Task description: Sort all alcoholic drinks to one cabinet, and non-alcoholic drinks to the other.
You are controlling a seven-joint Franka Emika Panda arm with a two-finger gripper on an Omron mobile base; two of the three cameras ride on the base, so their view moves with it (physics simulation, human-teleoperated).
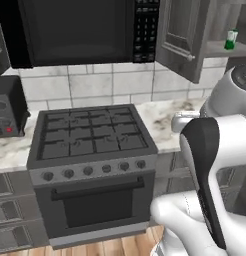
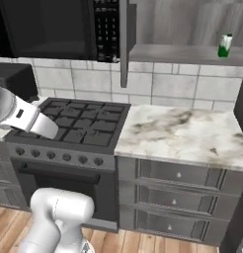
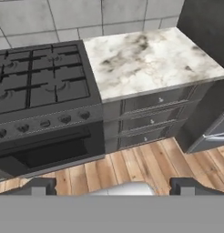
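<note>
Hovering empty, the gripper (image 3: 112,185) has its fingers spread wide in front of the stove and marble counter (image 3: 150,59). A green-and-white container (image 2: 224,45) sits on the open cabinet's shelf (image 2: 182,53) at two o'clock; no bottles are visible, so turn the base to find them first.

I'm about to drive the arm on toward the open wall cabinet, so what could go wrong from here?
1. The grey cabinet door stands open, edge-on over the counter; a rising arm could strike it.
2. The small green-and-white container sits alone near the front of the open cabinet's shelf; a careless reach might knock it off.
3. The open, empty hand looks down at the marble counter, so the shelf is out of its sight.
</note>
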